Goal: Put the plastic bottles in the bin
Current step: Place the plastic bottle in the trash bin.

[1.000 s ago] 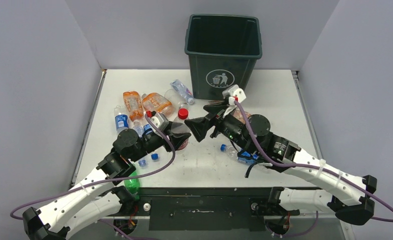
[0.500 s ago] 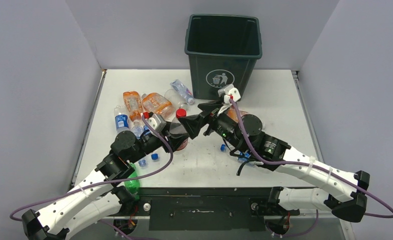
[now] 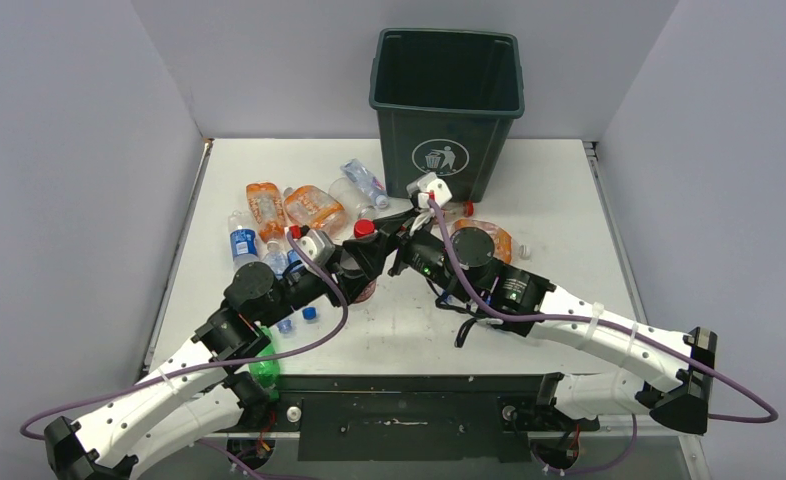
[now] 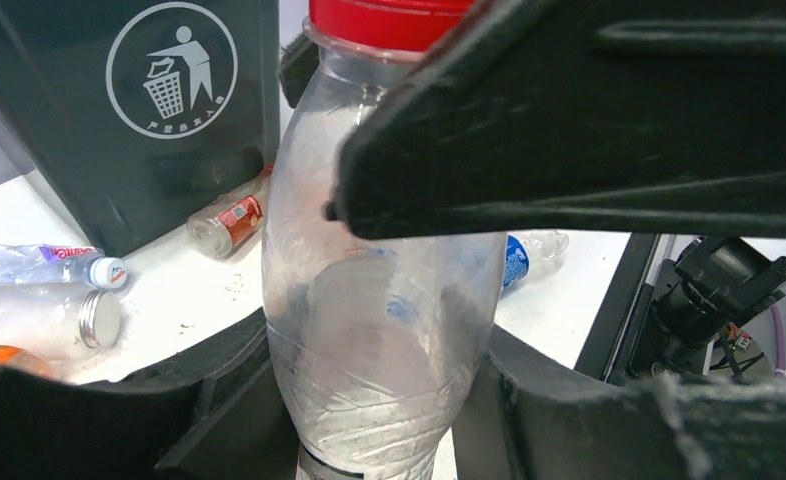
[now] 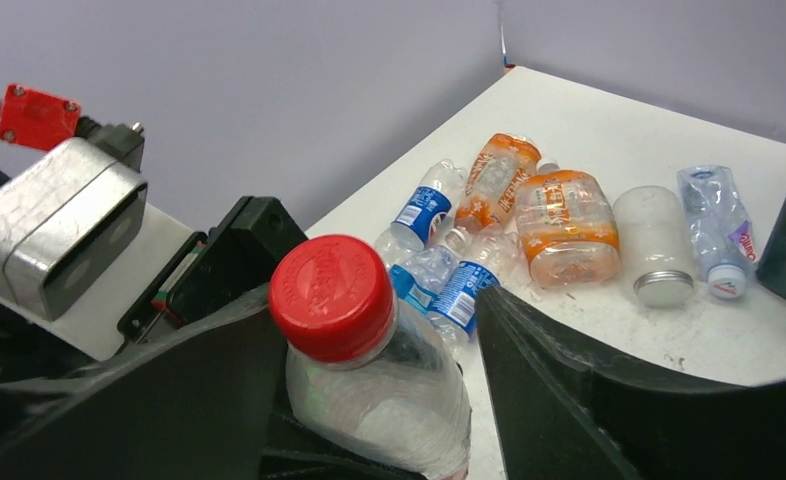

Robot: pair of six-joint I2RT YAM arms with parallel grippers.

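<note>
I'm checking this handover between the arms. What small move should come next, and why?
Probably the right gripper should finish closing just below the red cap of the bottle. The left gripper holds the body upright; the right fingers flank the top, but firm contact isn't clear, so the left shouldn't release yet.

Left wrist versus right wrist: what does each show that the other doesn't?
Only left wrist: the logo face of the bin, with a red-labelled bottle lying at its base. Only right wrist: the left arm's camera housing and blue-labelled bottles clustered beside the orange bottles. Both: the red-capped bottle, the silver-lidded jar and a white-capped crushed bottle.
</note>
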